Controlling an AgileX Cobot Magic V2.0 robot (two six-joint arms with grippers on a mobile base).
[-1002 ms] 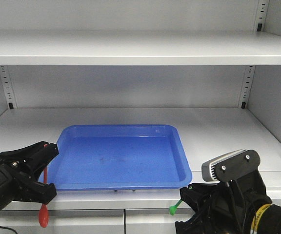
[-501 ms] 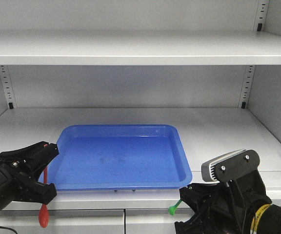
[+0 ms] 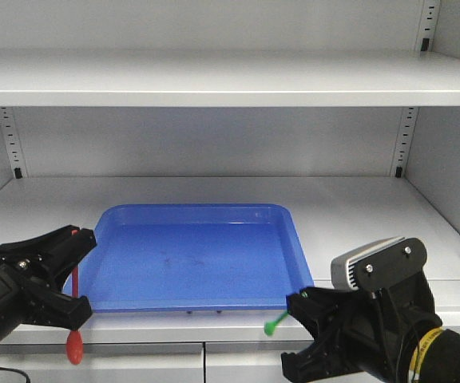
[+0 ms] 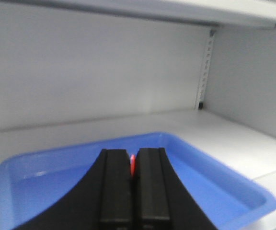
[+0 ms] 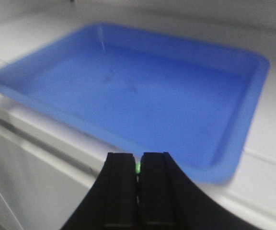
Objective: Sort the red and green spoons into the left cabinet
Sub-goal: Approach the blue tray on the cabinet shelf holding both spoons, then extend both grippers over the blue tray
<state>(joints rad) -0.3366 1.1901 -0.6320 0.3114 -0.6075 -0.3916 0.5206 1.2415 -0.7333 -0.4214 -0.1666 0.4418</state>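
Observation:
My left gripper (image 3: 77,271) is shut on the red spoon (image 3: 74,343), which hangs bowl-down in front of the left cabinet's (image 3: 214,80) lower shelf edge. In the left wrist view a sliver of red spoon (image 4: 132,163) shows between the shut fingers (image 4: 150,187). My right gripper (image 3: 294,307) is shut on the green spoon (image 3: 275,323), whose end sticks out to the left just below the tray's front right corner. A green spoon (image 5: 138,167) glint sits between the shut right fingertips (image 5: 153,191).
A blue tray (image 3: 298,247) lies on the lower shelf between the two arms. A second shelf (image 3: 230,92) runs above it. Slotted rails (image 3: 404,140) stand at the back corners. White drawer fronts (image 3: 174,359) lie below the shelf edge.
Both arms have shifted slightly: the right gripper with the green spoon has moved left and forward, and the left gripper with the red spoon has risen a little.

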